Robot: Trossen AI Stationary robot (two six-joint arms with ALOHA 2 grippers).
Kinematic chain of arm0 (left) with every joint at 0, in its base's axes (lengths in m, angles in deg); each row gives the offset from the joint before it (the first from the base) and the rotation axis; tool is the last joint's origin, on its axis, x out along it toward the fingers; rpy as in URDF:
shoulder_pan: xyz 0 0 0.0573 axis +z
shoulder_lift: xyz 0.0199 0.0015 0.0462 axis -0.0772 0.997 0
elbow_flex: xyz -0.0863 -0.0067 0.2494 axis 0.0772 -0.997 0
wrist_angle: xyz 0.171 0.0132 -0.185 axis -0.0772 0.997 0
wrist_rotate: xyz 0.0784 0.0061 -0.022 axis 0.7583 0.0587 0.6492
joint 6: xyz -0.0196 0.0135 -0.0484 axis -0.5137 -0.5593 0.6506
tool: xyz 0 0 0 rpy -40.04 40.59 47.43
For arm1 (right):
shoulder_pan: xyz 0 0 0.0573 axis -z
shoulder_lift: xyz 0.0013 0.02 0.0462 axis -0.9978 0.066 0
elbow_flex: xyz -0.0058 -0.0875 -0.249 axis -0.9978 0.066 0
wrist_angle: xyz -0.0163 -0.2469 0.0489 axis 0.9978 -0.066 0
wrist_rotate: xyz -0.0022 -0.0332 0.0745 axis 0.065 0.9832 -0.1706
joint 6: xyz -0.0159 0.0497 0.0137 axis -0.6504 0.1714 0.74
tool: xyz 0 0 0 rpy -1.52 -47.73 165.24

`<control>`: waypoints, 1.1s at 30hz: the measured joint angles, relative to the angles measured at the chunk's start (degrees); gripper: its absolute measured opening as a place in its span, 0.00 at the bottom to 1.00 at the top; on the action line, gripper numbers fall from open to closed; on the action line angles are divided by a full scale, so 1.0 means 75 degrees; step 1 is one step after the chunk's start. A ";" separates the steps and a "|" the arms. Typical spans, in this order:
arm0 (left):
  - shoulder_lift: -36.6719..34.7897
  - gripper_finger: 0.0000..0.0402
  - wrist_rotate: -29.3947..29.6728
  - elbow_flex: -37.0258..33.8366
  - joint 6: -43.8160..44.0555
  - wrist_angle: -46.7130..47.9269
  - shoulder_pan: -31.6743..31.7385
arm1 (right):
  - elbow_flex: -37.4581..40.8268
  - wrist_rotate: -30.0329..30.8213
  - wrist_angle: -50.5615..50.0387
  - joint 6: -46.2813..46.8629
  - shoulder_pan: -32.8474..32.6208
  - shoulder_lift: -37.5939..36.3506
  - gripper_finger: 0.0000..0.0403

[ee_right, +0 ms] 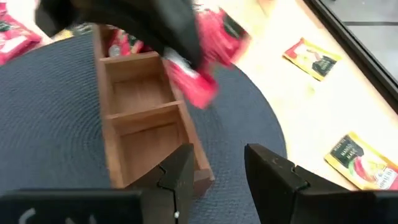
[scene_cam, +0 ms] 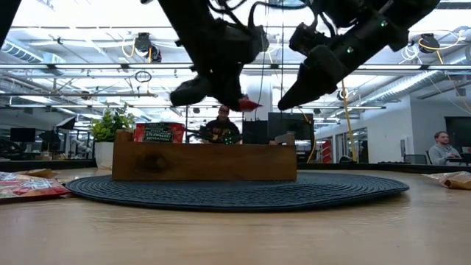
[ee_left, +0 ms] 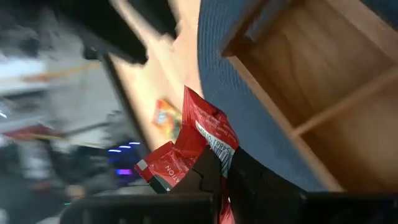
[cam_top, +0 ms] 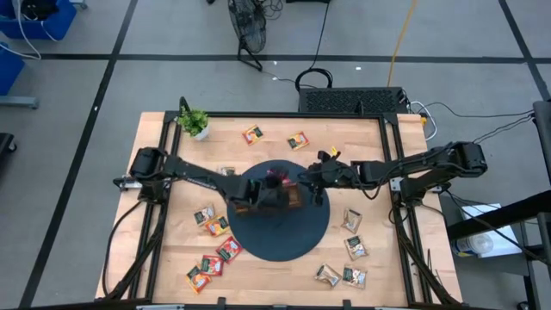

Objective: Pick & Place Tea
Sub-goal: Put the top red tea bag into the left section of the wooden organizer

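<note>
Left gripper (scene_cam: 221, 99) clamped on one red sachet (ee_left: 198, 140), above wooden tray (scene_cam: 204, 160) on round mat (cam_top: 280, 237). Right gripper (ee_right: 217, 171) partly open, empty, beside tray. Loose sachets on bench (cam_top: 392, 267): roughly thirteen, count uncertain

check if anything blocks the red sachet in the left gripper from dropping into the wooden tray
Nothing visible does. The left gripper holds the red sachet above the wooden tray; the right gripper hovers open beside it, not beneath.

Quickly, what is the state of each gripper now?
Left gripper: closed on a red tea sachet, above the wooden tray.
Right gripper: open, holding nothing.
</note>
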State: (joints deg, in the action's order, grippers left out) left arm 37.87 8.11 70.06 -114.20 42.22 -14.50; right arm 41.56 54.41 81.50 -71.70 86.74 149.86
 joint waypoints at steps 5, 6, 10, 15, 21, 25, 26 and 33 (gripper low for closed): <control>-0.0006 0.03 0.0380 0.0004 -0.0981 -0.0036 -0.0493 | 0.0282 -0.1468 0.1271 0.0275 0.0405 0.0000 0.32; -0.0006 0.03 0.0407 0.0004 -0.1059 -0.0089 -0.0557 | 0.0345 -0.1807 0.1591 0.0345 0.0477 0.0000 0.32; -0.0006 0.03 0.0531 0.0007 -0.1256 -0.0213 -0.0749 | 0.0665 -0.2997 0.2914 0.0892 0.0796 0.0000 0.32; -0.0006 0.03 0.0575 0.0007 -0.1276 -0.0227 -0.0775 | 0.0806 -0.3393 0.3338 0.1264 0.0875 0.0003 0.32; -0.0009 0.03 0.0575 0.0010 -0.1601 -0.0587 -0.0778 | 0.0809 -0.3757 0.4140 0.1742 0.0870 0.0611 0.32; -0.0009 0.03 0.0560 0.0010 -0.1653 -0.0588 -0.0769 | 0.0809 -0.3793 0.4882 0.1837 0.0875 0.1203 0.32; -0.0009 0.03 0.0561 0.0010 -0.1650 -0.0585 -0.0760 | 0.0809 -0.3790 0.5026 0.1837 0.0885 0.1277 0.32; -0.0012 0.02 0.0259 0.0010 -0.1463 -0.0607 -0.0720 | 0.0806 -0.3795 0.5446 0.1837 0.0882 0.1326 0.24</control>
State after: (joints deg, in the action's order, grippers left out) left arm 37.78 10.05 70.14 -125.17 37.66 -19.89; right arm 47.61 25.95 122.34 -57.93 93.35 159.81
